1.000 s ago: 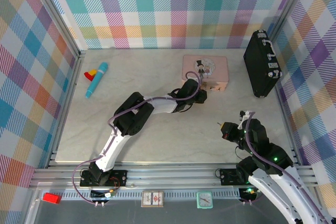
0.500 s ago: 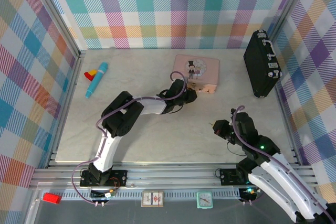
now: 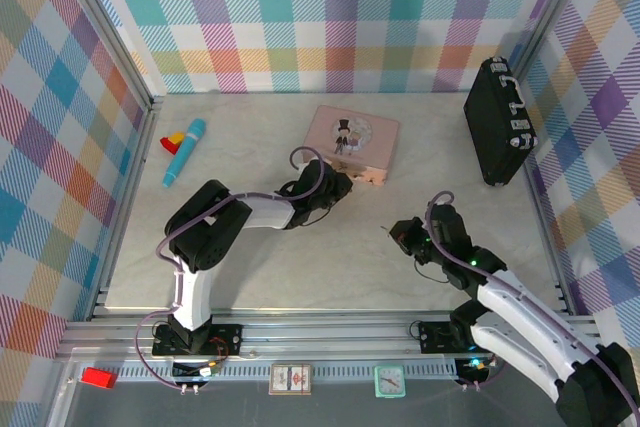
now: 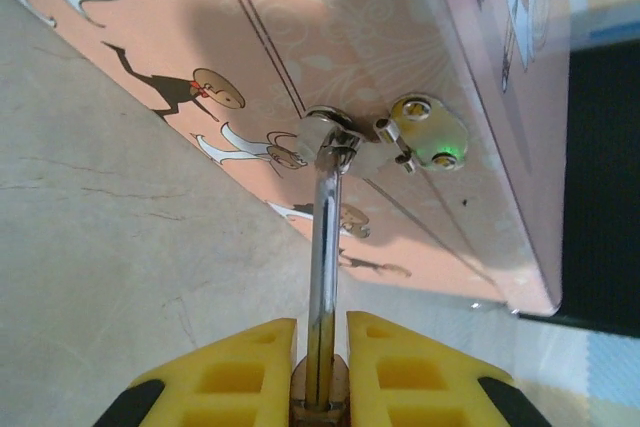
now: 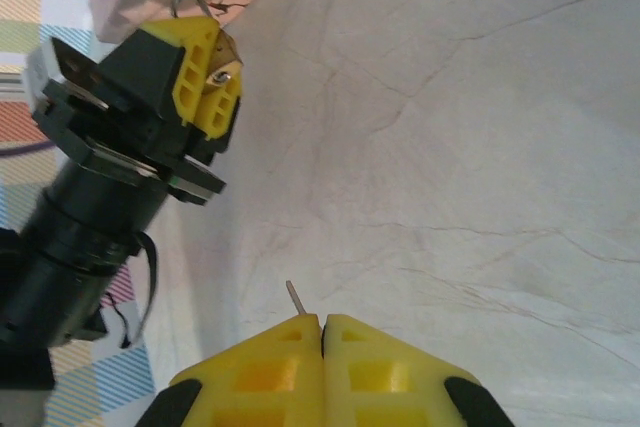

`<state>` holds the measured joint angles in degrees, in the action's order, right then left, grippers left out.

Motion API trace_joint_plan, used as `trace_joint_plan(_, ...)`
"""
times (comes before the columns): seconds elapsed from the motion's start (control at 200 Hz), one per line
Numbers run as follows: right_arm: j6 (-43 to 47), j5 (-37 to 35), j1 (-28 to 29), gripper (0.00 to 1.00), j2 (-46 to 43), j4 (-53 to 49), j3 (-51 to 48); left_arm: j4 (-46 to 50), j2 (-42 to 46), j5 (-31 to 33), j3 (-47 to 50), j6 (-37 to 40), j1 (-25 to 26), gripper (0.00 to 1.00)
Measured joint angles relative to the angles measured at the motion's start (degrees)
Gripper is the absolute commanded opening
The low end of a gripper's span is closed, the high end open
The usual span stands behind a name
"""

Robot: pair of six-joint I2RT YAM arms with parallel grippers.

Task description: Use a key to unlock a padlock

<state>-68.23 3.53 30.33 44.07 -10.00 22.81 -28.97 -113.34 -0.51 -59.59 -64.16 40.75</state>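
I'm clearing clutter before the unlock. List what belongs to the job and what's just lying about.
Job:
padlock, held by left gripper, hooked to pink tin
key, in right gripper

Lying about:
black case
teal pen
red-and-yellow toy

No legible text, number or brand can be read in any view. The pink tin carries printed cartoon figures on its lid and side wall, not lettering. On the near rail at 6 o'clock, the small card and the teal dial bear markings too small for you to read. The red tag at 7 o'clock shows no readable marking.
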Motion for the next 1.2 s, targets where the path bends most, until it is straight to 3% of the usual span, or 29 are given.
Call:
trace_joint_plan(0.82,-10.8,3.4,2.1,0.0,25.6,25.8,1.1,0.9,5.9,2.1,5.3,-11.1,1.9,0.0)
trace_joint_plan(1.2,-14.0,3.0,2.3,0.0,28.2,31.7,2.0,2.0,6.2,2.8,5.1,-12.6,4.0,0.0)
